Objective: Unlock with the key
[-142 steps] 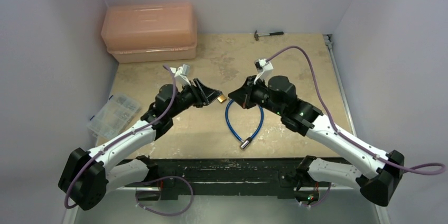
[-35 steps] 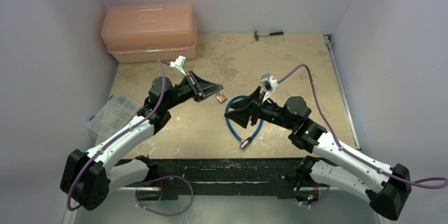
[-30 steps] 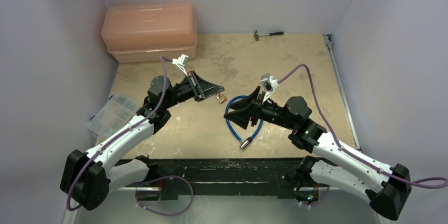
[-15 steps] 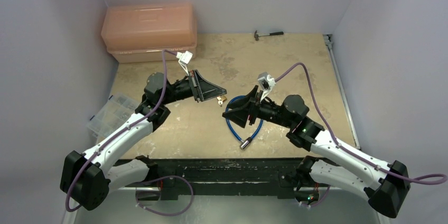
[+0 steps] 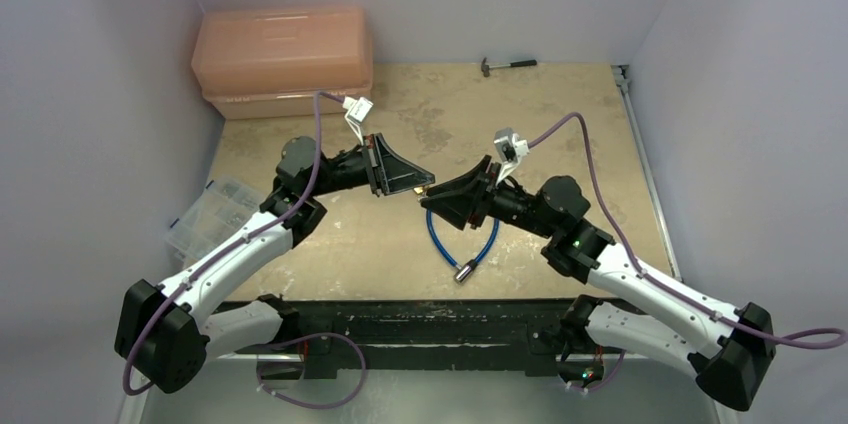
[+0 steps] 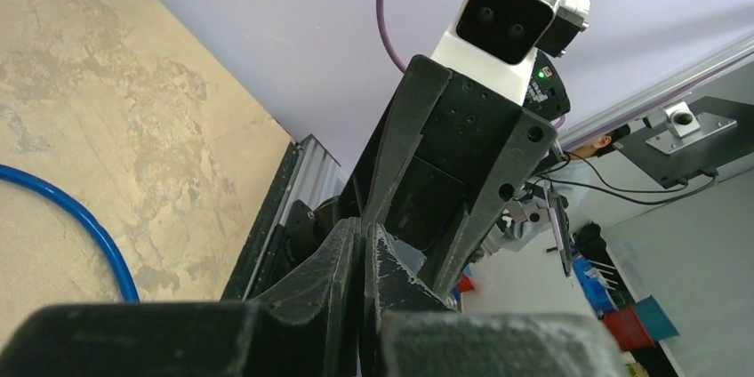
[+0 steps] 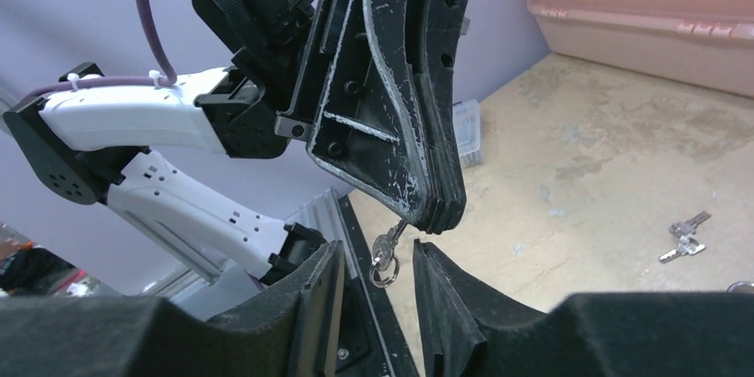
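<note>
Overhead, the left pincer (image 5: 428,182) and the right pincer (image 5: 433,194) meet almost tip to tip above the table (image 5: 560,114), just behind the loop of blue cable (image 5: 438,240). From the right wrist, the left pincer (image 7: 433,210) is seen pinched shut. The key (image 7: 394,238) hangs from its very tip, with the ring (image 7: 383,270) dangling below. What the pads actually clamp is hidden, so it cannot be told whether they grip the key's blade or something the key sits in. The right pincer (image 7: 375,257) is part open and empty, one finger on either side of the ring and touching neither key nor ring. A pair of spare keys (image 7: 685,235) lies on the table, close together. The step in hand is judged to be taking hold of the hanging key. To do it well, the right pincer should shift so that its pads close on the key's flat head, not on the loose ring, which would swing. It should square the pads to the flat faces, close gently, then twist about the key's long axis while the left pincer holds firm.
</note>
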`<act>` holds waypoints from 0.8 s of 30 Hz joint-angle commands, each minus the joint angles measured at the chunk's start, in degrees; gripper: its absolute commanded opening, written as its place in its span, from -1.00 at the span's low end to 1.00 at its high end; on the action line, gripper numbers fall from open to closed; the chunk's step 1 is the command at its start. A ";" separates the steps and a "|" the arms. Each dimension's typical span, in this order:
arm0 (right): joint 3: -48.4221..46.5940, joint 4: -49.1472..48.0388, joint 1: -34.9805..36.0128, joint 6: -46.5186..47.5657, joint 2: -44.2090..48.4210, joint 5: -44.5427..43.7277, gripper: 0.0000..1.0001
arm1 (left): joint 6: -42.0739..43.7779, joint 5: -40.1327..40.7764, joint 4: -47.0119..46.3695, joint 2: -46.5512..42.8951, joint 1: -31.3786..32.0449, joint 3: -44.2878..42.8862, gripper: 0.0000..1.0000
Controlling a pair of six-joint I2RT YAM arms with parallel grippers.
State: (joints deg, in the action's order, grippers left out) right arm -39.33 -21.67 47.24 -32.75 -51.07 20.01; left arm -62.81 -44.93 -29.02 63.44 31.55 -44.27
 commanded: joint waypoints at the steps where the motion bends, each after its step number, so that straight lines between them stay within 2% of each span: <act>1: -2.57 -3.20 -0.13 -1.00 -0.84 -1.38 -0.23 | 0.74 -0.88 -3.70 0.02 0.27 -2.49 -1.00; 6: -2.20 -3.59 -0.08 -1.20 -1.39 -0.98 -0.42 | 0.54 -0.78 -4.04 0.02 0.35 -2.54 -1.00; 16: -1.02 -5.39 -0.09 -1.96 -1.75 -1.16 -1.00 | 0.44 -0.18 -4.05 0.12 0.70 -2.32 -1.00; 24: 0.16 -5.30 -0.13 -2.14 -0.86 -1.96 -1.00 | 2.02 2.22 -0.90 -0.78 0.73 -2.46 -1.00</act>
State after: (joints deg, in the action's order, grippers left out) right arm -39.24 -23.14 47.13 -34.54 -53.12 19.07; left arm -62.85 -44.47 -30.76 63.53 31.97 -44.53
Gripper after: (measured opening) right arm 0.044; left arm 0.030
